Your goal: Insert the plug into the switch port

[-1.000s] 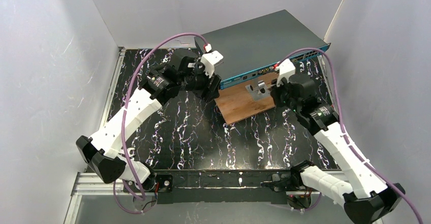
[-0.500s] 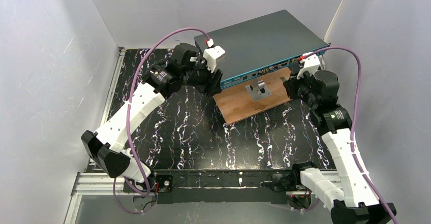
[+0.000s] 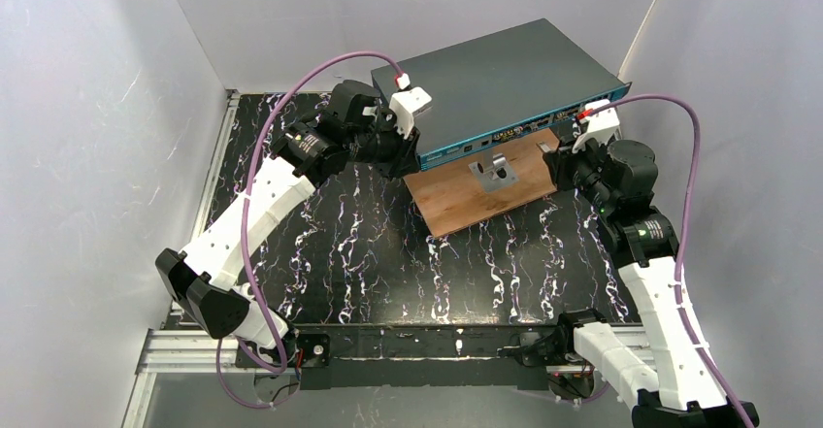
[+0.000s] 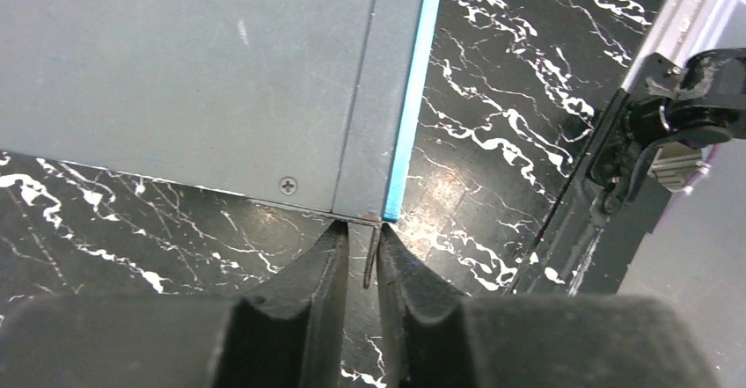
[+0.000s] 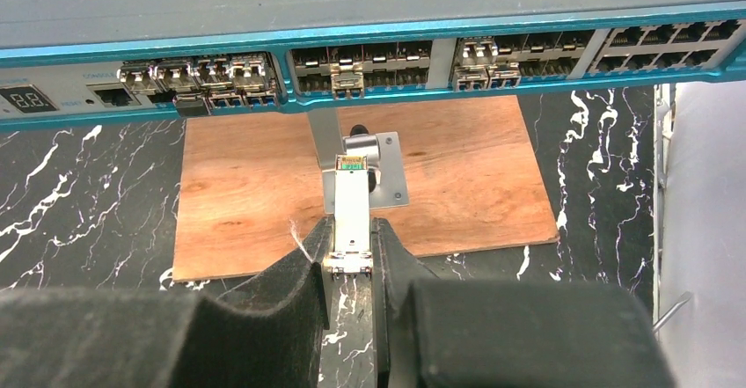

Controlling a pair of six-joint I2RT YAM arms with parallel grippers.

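Right hand (image 5: 350, 240) pinches plug (image 5: 350, 201): wrist view only.

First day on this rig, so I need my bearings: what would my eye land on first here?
The wide grey switch with its teal port strip dominates the table's far side, with a wooden board in front of it. The right claw pinches a small silver plug aimed at the ports, while the left claw sits at the switch's corner.
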